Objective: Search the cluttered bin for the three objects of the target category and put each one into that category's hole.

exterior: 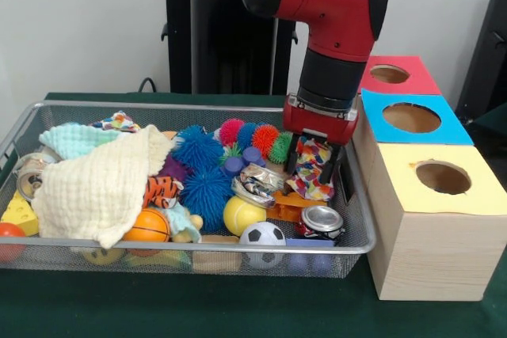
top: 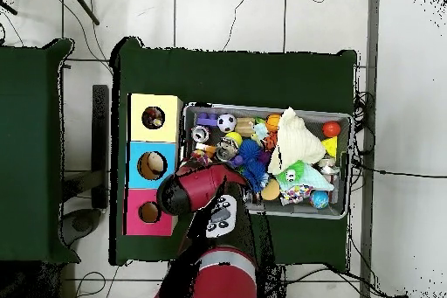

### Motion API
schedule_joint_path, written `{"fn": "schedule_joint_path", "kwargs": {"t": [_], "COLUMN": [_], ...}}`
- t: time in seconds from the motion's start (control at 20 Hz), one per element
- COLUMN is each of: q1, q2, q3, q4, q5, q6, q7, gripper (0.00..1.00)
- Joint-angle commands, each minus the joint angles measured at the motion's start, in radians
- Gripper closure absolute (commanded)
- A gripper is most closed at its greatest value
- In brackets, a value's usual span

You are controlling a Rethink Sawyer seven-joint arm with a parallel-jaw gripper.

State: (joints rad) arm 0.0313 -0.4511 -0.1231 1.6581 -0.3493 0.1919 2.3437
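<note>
- Gripper (exterior: 314, 165): open around patterned cloth (exterior: 311, 170), at right end of mesh bin (exterior: 198, 247).
- Box (exterior: 428, 227): 3 holes, beside bin on bench (exterior: 238, 310).

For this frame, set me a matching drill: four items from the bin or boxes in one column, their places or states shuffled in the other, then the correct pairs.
Things:
1. soccer ball
2. cream cloth
3. patterned fabric
4. yellow-topped box

Places or states:
A. draped over toys in the bin's left half, front view
B. between the gripper fingers, in the bin
C. nearest the camera of the three boxes, front view
D. against the bin's near mesh wall, beside a can

Pairs: 1-D, 2-A, 3-B, 4-C
</note>
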Motion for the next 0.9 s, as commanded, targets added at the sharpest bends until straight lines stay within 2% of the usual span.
{"fn": "schedule_joint_path", "kwargs": {"t": [0.05,0.25,0.5,0.65,0.7,0.8,0.85,0.9], "q1": [0.005,0.023,0.002,-0.036,-0.052,-0.062,-0.071,-0.069], "q2": [0.111,0.127,0.157,0.147,0.143,0.141,0.129,0.116], "q3": [-0.007,-0.016,0.0,0.041,0.055,0.067,0.081,0.078], "q4": [-0.011,-0.01,-0.057,-0.089,-0.084,-0.086,-0.095,-0.096], "q5": [0.052,0.068,0.081,0.071,0.077,0.061,0.055,0.053], "q6": [-0.067,-0.089,-0.083,-0.037,-0.052,-0.061,-0.005,0.0], "q7": [0.156,0.16,0.128,0.067,0.071,0.052,0.018,0.015], "gripper": [0.0,0.0,0.0,0.0,1.0,1.0,1.0,1.0]}}
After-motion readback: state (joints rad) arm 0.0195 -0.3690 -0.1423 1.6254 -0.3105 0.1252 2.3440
